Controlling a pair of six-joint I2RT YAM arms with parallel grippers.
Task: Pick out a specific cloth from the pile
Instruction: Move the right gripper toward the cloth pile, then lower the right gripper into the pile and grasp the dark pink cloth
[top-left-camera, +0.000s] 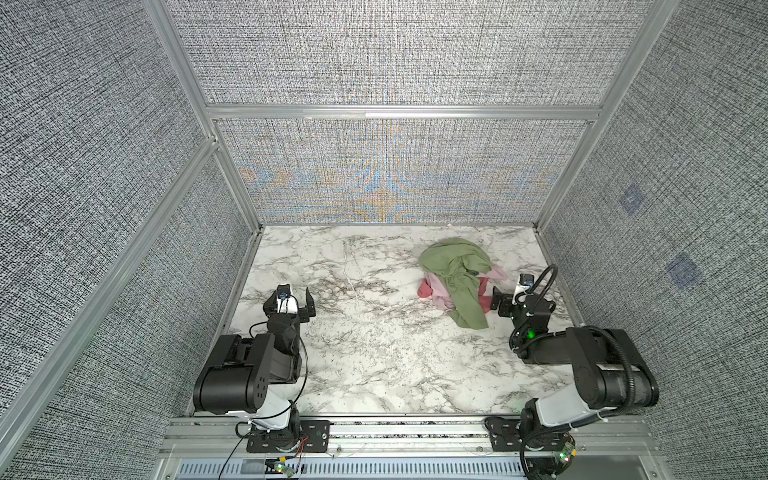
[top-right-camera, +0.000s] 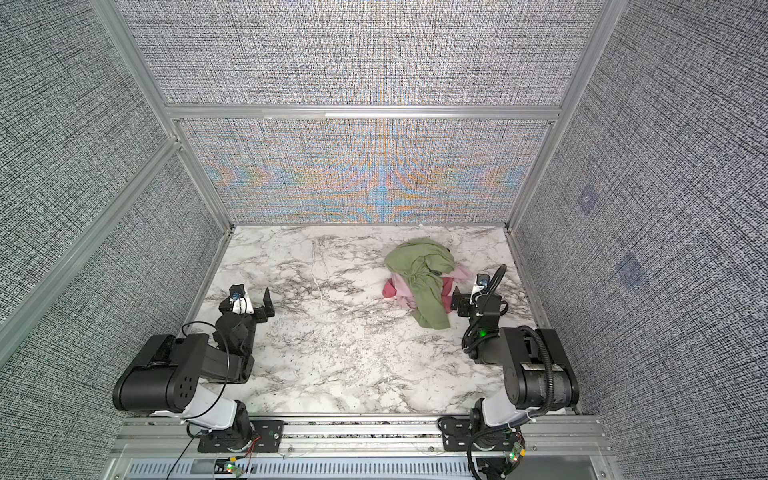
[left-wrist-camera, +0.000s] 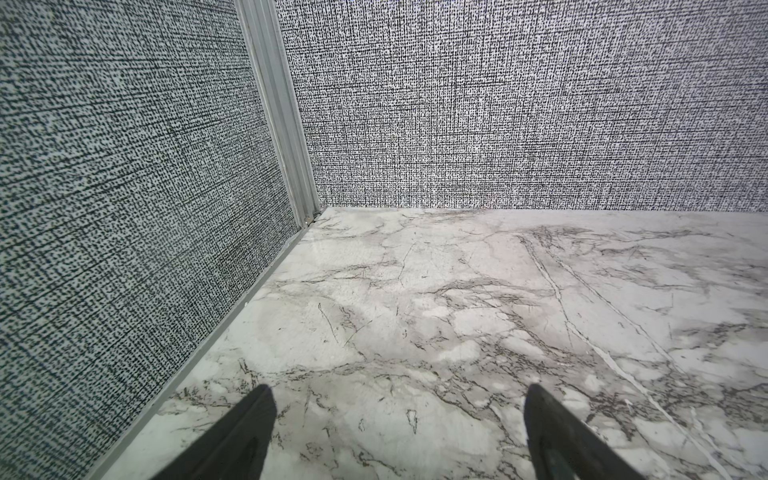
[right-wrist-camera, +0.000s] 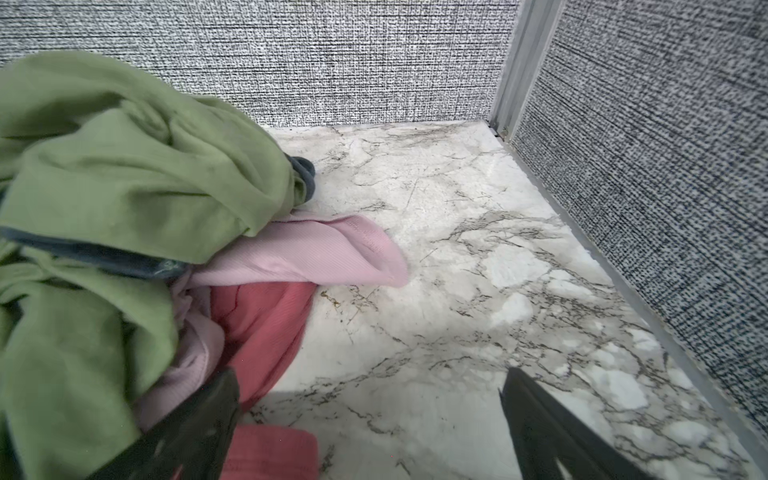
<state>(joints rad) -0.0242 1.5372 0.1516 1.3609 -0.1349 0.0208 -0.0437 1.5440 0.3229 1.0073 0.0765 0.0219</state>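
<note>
Rose-red cloth (right-wrist-camera: 257, 324) sits at the bottom of the pile (top-left-camera: 455, 282), on the right-arm side of the tabletop (top-left-camera: 374, 353), toward the back. It's mostly buried: olive green cloth (top-left-camera: 451, 259) draped over the top, pale pink cloth (right-wrist-camera: 324, 253) sandwiched between. Only 2 red patches show in both top views, 1 on each side of the green drape; right wrist view shows 1 patch flat on the marble at the pile's edge. Step in hand, my read: approach, no grasp yet. Right claw (right-wrist-camera: 370, 374) is low, just beside the pile, jaws wide apart with only bare marble between them; 1 finger overlaps the pink/red fringe, can't tell if it's touching. Left claw (left-wrist-camera: 398, 387) is also spread, empty, well apart on the left side, facing the corner. Next move probably needs the right claw shifted toward the pile so the exposed red fold sits between the jaws, then a low pinch and a sideways pull. Risk: pink layer lies right on the red, easy to grab both; green may drag along. Room: side wall (right-wrist-camera: 644, 166) and corner post (right-wrist-camera: 511, 83) are near on the right, little retreat there; open tabletop left of and in front of the pile for the pull.
</note>
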